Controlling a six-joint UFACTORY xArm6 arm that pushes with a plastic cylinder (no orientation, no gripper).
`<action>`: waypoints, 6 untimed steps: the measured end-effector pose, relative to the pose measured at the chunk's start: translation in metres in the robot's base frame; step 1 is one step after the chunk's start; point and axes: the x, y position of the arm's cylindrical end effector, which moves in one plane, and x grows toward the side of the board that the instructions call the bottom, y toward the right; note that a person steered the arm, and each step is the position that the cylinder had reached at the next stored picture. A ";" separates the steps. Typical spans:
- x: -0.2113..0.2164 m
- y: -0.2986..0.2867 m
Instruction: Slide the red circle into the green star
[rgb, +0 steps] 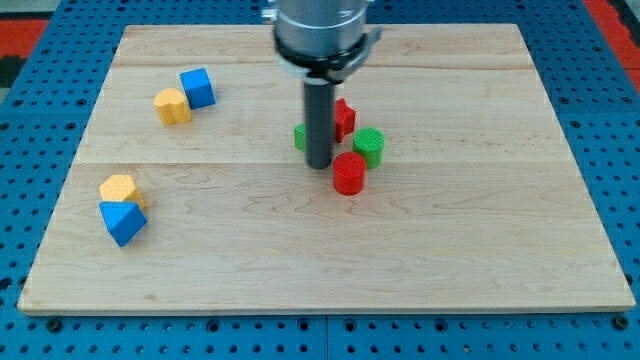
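Observation:
The red circle (349, 173) sits near the board's middle. A green block (368, 146), round in shape, lies just above and to its right, touching or nearly touching it. My tip (319, 164) is down on the board just left of the red circle, close to it. A second green block (299, 137) is half hidden behind the rod on its left. Another red block (344, 119) peeks out on the rod's right, above the green block.
A yellow block (172, 105) and a blue block (198, 88) sit together at the upper left. A yellow block (119, 189) and a blue block (123, 221) sit together at the lower left. The wooden board (480, 250) ends at blue pegboard all round.

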 end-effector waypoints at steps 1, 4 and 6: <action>0.043 0.001; 0.021 0.031; 0.029 0.076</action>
